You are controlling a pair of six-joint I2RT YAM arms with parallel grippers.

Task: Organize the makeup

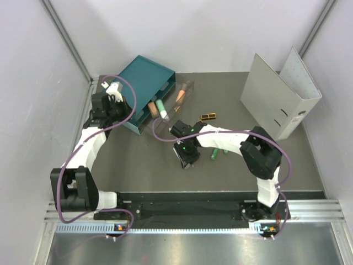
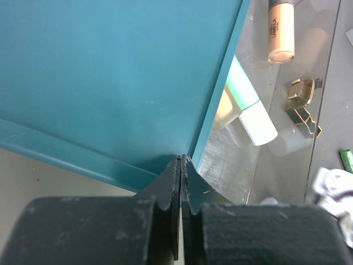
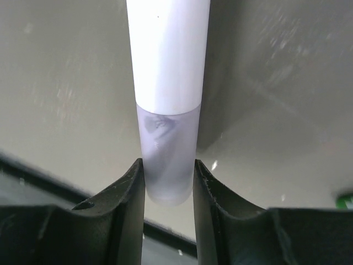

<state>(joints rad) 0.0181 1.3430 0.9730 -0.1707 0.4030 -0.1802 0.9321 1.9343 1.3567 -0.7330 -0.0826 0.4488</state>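
My right gripper has its fingers against both sides of a white tube with a frosted end, low over the grey table; in the top view the gripper hides the tube. A bright green tube lies just right of it. A black-and-gold case lies farther back. A peach tube and a pale green-and-white tube lie in the pulled-out clear drawer. My left gripper is shut and empty, at the corner of the teal drawer box.
The large grey binder stands open at the back right. The teal drawer box sits at the back left, against my left arm. Grey walls close in the table on three sides.
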